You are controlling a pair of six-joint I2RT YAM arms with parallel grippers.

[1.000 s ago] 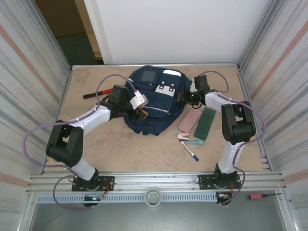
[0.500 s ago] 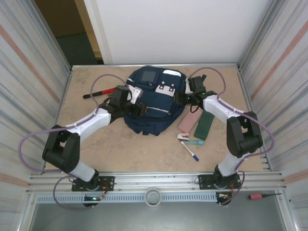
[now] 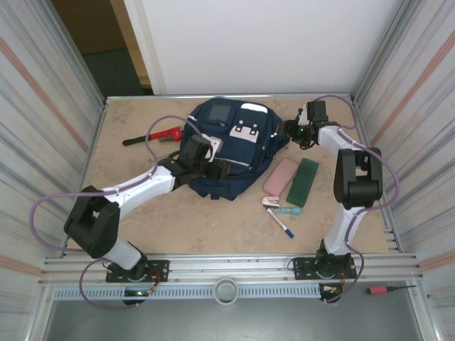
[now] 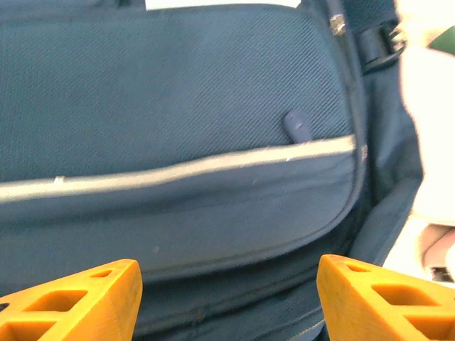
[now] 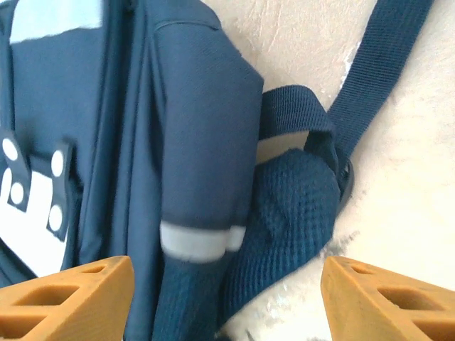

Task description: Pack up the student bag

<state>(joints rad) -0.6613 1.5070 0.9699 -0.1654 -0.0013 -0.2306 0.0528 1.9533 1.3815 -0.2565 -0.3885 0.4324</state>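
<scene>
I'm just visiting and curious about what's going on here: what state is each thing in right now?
student bag: lying front up, looks closed.
left gripper: open, above the bag, empty.
right gripper: open, at the bag's side, empty.
pink case: lying flat, outside the bag.
green case: flat, beside the pink case.
pen: loose, outside the bag.

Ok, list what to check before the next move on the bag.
1. Left fingers apart, empty: ok.
2. Right fingers apart, empty: ok.
3. Bag lying on the table between both arms: ok.
4. Bag open for packing: cannot tell.
5. Pink case, green item and pen packed: not ok, they lie on the table right of the bag.
</scene>
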